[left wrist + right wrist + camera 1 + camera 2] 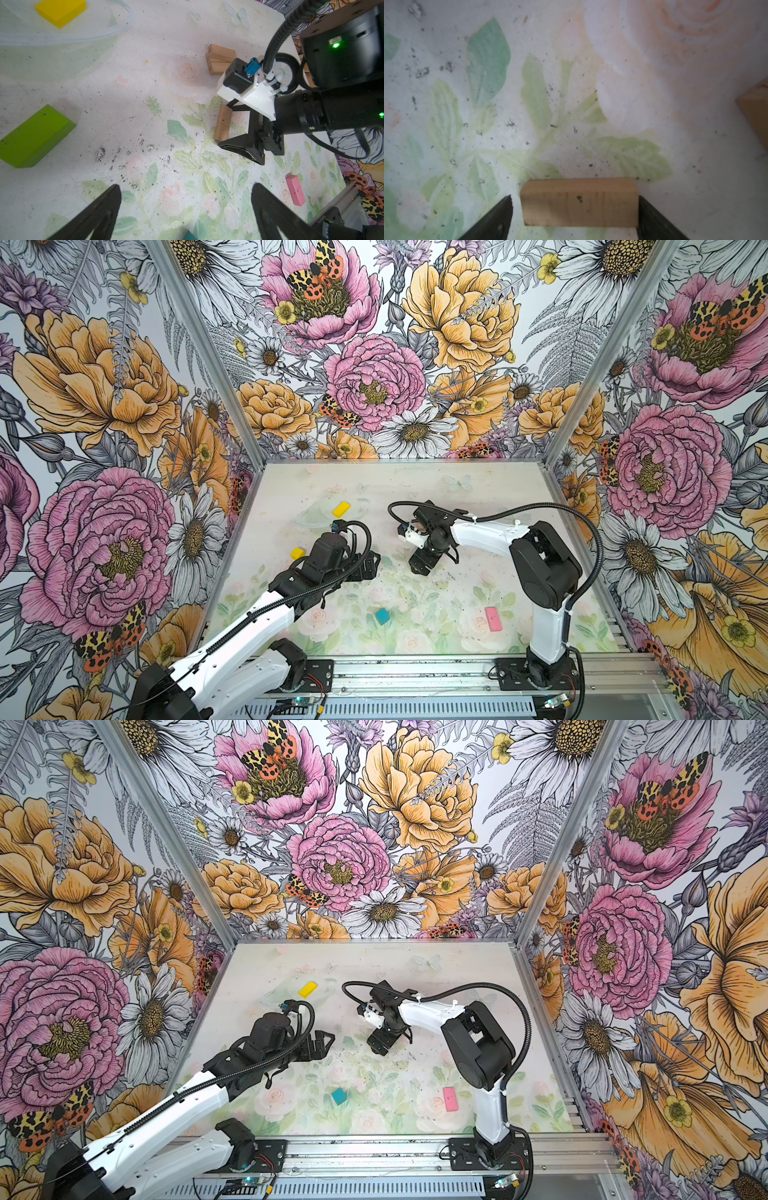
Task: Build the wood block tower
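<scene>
straddling a tan plank (222, 122) flat on the mat (145, 93), the right gripper (574, 197) stood open, not yet gripping. it needed centring before closing, as one finger (654, 218) seemed to touch the plank's end. the left gripper (186, 186) hung open, empty.

Wood blocks (382, 615), loose and some touching

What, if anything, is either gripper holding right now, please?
Nothing: the left gripper is open and empty; the open right gripper only straddles a tan plank lengthwise.
</scene>
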